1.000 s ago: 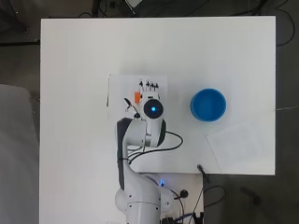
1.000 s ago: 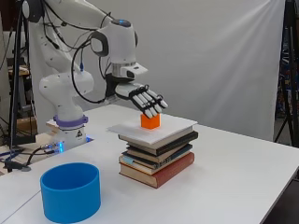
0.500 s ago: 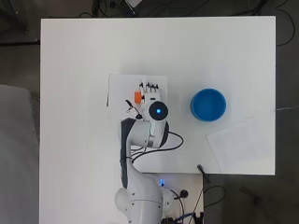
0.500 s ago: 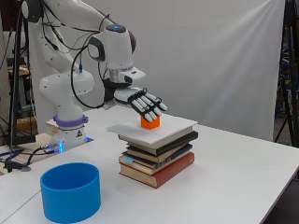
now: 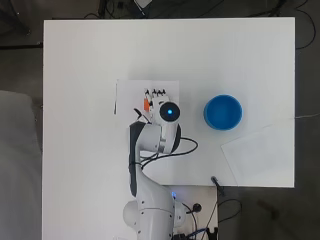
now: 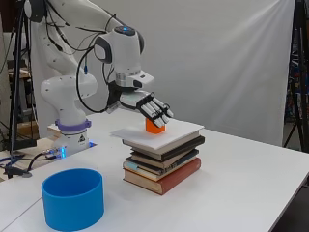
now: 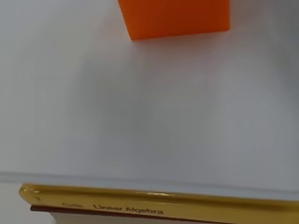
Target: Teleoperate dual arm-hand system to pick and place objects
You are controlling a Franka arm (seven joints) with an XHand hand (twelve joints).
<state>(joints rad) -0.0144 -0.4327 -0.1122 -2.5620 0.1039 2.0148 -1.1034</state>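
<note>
An orange block [image 6: 155,125] [image 5: 147,104] [image 7: 175,17] stands on the white top book of a stack of books [image 6: 164,157] [image 5: 130,92] near the table's middle. The hand [image 6: 150,106] [image 5: 155,93] hovers just above the block, palm down, with its fingers straight and slanting downward over it. I see no contact between the fingers and the block. In the overhead view the arm's end covers most of the block. The wrist view shows the block close up on the white cover [image 7: 149,116], with a yellow book's spine [image 7: 140,203] below it.
A blue bowl [image 5: 223,112] [image 6: 73,198] sits on the table to the right of the stack in the overhead view. A white sheet of paper [image 5: 260,155] lies near the table's lower right corner. Cables and a dark plug [image 5: 216,182] lie beside the arm's base.
The hand and arm's end have barely moved over the orange block. The block and books have not moved.
</note>
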